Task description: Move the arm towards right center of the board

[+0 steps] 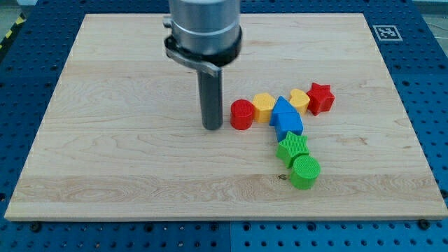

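My tip (213, 127) rests on the wooden board (126, 140) near its middle, just left of a red cylinder (242, 114). To the right of that sit a yellow block (263, 106), a blue pentagon-like block (285, 117), another yellow block (299, 99) and a red star (320, 97), forming a row. Below the blue block lie a green star (292, 148) and a green cylinder (304, 172). The tip is a small gap away from the red cylinder and touches no block.
The arm's grey metal body (204, 28) rises above the rod at the view's top. A fiducial marker (386, 32) sits at the board's top right corner. Blue perforated table (427, 84) surrounds the board.
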Tool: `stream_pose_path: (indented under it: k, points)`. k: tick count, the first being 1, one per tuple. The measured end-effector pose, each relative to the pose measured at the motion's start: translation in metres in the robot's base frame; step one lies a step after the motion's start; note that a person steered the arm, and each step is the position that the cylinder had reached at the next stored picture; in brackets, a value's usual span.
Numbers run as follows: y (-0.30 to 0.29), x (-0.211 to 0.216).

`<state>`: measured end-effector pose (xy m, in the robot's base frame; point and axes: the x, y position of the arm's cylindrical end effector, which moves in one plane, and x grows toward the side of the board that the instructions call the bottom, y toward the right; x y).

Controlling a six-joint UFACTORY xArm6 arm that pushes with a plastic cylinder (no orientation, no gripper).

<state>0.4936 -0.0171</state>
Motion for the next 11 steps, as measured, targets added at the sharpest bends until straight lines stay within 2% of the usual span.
stream_pose_path:
  k: [3,4,5,6,8,10,11]
  points:
    - [0.002,0.052]
    - [-0.02,0.051]
    - [-0.075,0.041]
    - [-0.107,-0.006]
    - [-0.131,-0.112]
    - [-0.112,-0.233]
    - [-0.082,-0.28]
